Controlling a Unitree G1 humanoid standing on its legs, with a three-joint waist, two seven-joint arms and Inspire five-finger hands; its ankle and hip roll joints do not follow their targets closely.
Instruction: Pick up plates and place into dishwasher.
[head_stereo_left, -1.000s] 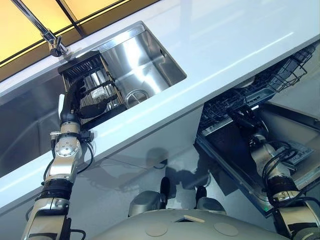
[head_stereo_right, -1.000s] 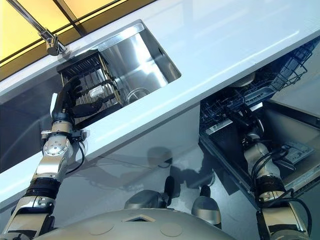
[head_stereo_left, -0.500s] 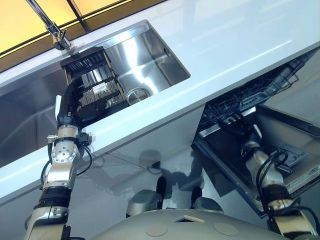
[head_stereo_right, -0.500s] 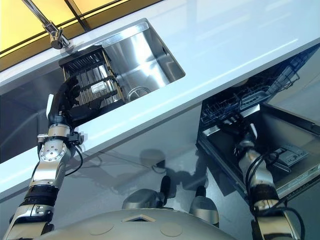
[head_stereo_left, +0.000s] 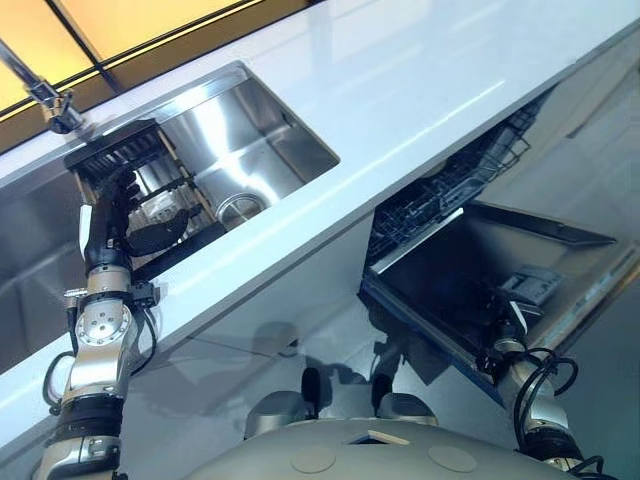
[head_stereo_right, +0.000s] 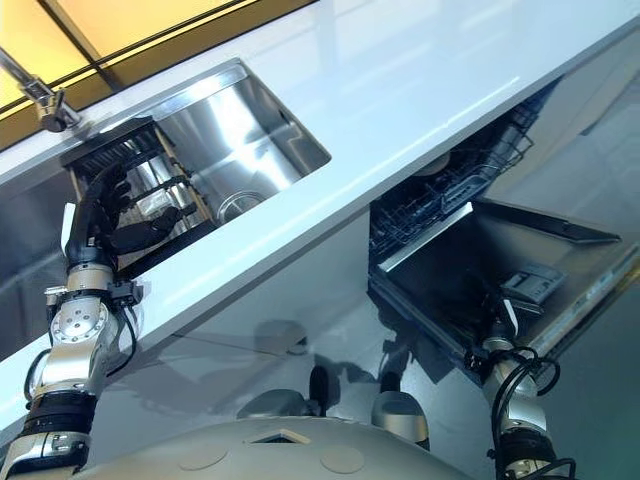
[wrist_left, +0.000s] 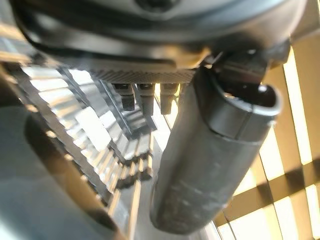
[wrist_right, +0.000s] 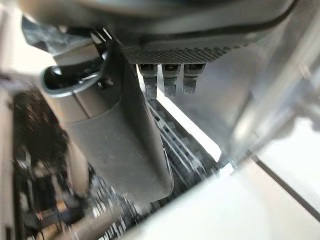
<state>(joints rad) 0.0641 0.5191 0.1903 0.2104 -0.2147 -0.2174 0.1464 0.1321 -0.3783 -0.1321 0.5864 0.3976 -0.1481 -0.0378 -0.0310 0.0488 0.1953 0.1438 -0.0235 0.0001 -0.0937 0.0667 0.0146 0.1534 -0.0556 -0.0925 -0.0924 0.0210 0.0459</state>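
Observation:
An empty black dish rack (head_stereo_left: 118, 152) sits inside the steel sink (head_stereo_left: 255, 130). My left hand (head_stereo_left: 108, 212) reaches up into the sink right beside the rack, fingers straight and thumb (head_stereo_left: 155, 235) spread toward the rack, holding nothing. The left wrist view has the rack's ribbed rows (wrist_left: 75, 115) just past the straight thumb (wrist_left: 210, 165). My right hand (head_stereo_left: 508, 322) hangs low by the outer edge of the open dishwasher door (head_stereo_left: 470, 265), open and with nothing in it.
The dishwasher's dark wire rack (head_stereo_left: 445, 190) sits under the white counter (head_stereo_left: 400, 80), with the door folded down in front. A faucet (head_stereo_left: 50, 95) stands behind the sink. The round drain (head_stereo_left: 238, 208) lies on the sink floor next to the dish rack.
The camera has shifted. My right hand has drawn back from the dishwasher's rack to the door's outer edge. The left hand stays at the dish rack in the sink.

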